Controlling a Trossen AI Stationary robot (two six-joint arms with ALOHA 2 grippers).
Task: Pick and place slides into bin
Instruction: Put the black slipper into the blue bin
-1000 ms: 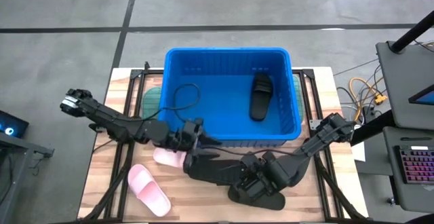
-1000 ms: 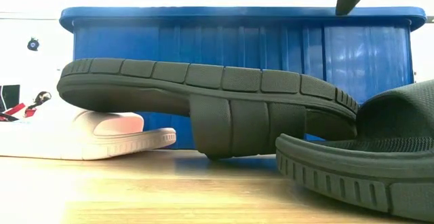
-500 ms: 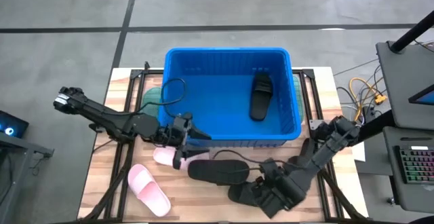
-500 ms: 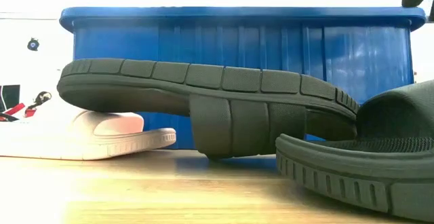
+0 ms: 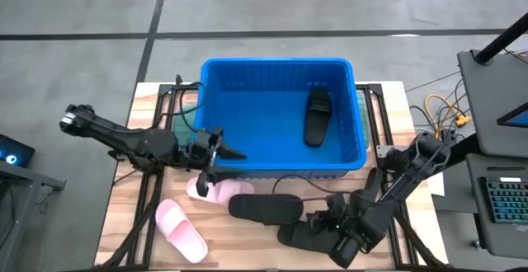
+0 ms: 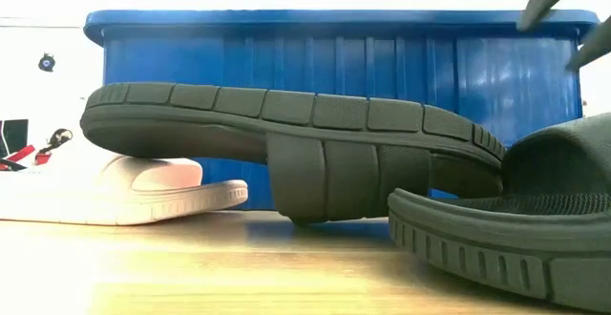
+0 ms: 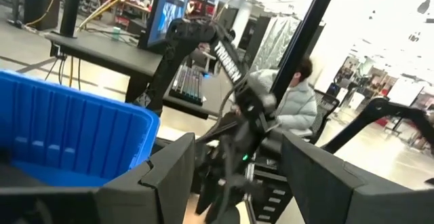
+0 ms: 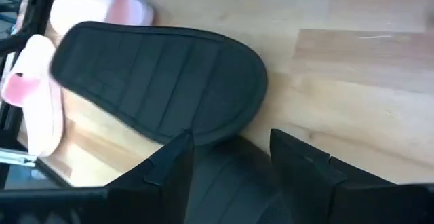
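Observation:
The blue bin [image 5: 276, 111] stands at the table's far middle with one black slide [image 5: 318, 117] inside. A black slide lies sole-up [image 5: 266, 208] in front of the bin, leaning on a second black slide [image 5: 301, 237] near the front edge. Two pink slides [image 5: 181, 229] [image 5: 210, 189] lie at the front left. A green mat [image 5: 183, 117] shows partly beside the bin's left wall. My left gripper [image 5: 224, 163] is open and empty at the bin's near-left corner. My right gripper [image 5: 320, 222] is open and empty over the second black slide [image 8: 230, 183].
The bin's near wall [image 6: 334, 57] rises right behind the sole-up slide [image 6: 286, 148]. A pink slide [image 6: 134, 191] lies to its left. My right arm's cable loops above the table in front of the bin. Bare wood shows at the front right [image 8: 366, 81]. A person sits beyond the table [image 7: 298, 102].
My left gripper has drawn back from over the sole-up black slide, toward the table's left and far side, to the bin's near-left corner. My right gripper has drawn back toward the table's right and near edge. The slides have kept still.

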